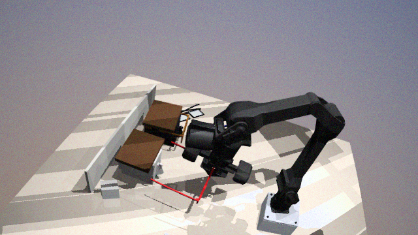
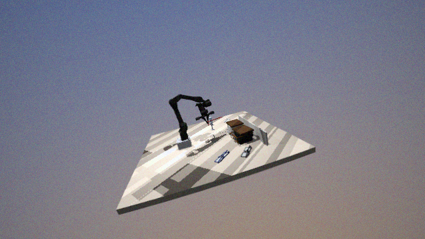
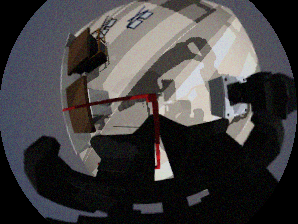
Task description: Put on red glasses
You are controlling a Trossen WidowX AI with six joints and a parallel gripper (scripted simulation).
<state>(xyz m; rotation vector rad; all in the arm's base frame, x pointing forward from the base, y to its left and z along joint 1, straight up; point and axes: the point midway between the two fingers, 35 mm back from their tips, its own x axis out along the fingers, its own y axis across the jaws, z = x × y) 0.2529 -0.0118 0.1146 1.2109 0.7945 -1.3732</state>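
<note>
The red glasses [image 1: 198,200] [image 2: 216,119] [image 3: 152,98] are off the table, temples pointing towards the heads. My gripper [image 1: 213,168] [image 2: 208,123] [image 3: 154,117] is shut on their front frame. The light grey head [image 1: 140,148] [image 2: 235,123] [image 3: 82,120] has a flat brown top and wears no glasses that I can see. In the top view one temple's tip appears beside its near front edge; whether they touch is unclear. The dark head [image 1: 163,115] [image 2: 243,129] [image 3: 82,50] also has a brown top, with orange glasses [image 1: 187,122] at its front. No green tag can be made out.
A pale wall [image 1: 114,140] [image 2: 263,135] stands behind the heads. A grey block [image 1: 110,192] sits near the wall's end. Black glasses [image 1: 196,113] [image 2: 246,151] lie beyond the dark head, and blue glasses [image 2: 222,157] [image 3: 140,17] lie on the table.
</note>
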